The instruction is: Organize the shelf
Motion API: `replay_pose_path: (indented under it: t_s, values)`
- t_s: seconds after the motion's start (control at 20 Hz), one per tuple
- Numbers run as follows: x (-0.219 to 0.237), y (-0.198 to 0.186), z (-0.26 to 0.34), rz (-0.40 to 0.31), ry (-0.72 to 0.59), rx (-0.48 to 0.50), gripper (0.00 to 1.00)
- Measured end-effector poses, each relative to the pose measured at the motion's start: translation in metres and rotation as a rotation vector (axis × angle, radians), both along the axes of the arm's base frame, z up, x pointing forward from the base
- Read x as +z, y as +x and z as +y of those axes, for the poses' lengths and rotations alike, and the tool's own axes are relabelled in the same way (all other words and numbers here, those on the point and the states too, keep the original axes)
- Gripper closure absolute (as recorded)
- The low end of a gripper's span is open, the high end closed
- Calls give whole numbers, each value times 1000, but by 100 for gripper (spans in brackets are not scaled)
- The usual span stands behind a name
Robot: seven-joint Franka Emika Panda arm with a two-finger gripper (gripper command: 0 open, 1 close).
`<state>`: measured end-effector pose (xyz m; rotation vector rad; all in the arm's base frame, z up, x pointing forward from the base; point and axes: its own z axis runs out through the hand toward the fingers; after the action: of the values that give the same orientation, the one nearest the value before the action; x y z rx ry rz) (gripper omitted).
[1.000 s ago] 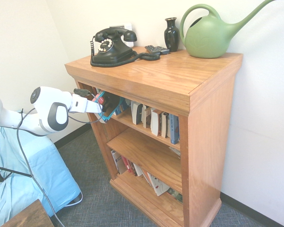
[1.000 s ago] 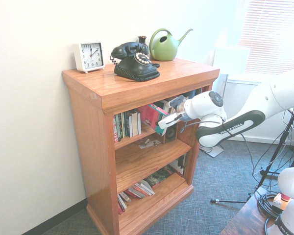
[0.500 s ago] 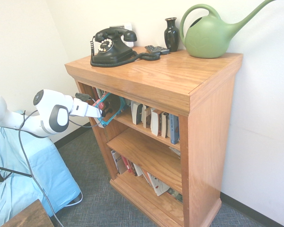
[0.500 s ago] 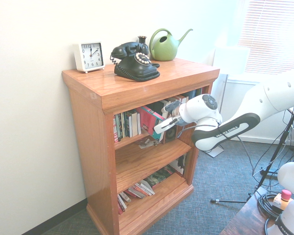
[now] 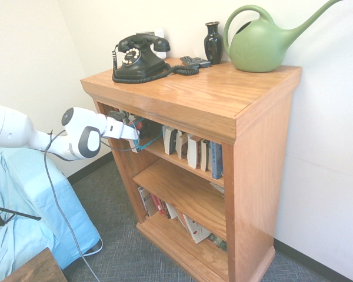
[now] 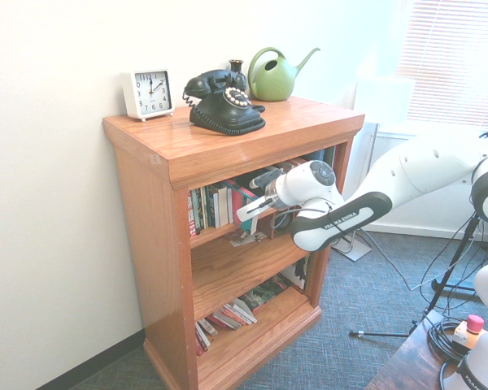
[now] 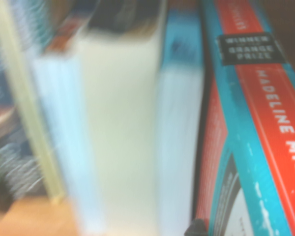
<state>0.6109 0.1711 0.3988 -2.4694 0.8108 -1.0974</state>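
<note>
Bookcase of honey-brown wood (image 5: 223, 100) fills the middle of your first exterior view, its top carrying a black rotary telephone (image 5: 138, 57) at 11 o'clock and a green plastic watering can (image 5: 262, 42) at 1 o'clock. Your white arm's gripper (image 5: 136, 134) reaches into the upper tier from 9 o'clock, fingers clamped on a red paperback with teal edging (image 7: 255, 132). Beside that book, the wrist view shows blurred pale book edges (image 7: 123, 128).
</note>
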Motion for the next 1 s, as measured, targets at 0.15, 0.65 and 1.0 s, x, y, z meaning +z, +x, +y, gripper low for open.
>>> replay_pose_path:
  t_s: [0.15, 0.65, 1.0]
  values:
    - [-7, 17, 1, -8, -10, 2, 100]
    - [-8, 18, 1, -15, -22, 6, 0]
    - [-20, 12, -1, 6, -62, 20, 0]
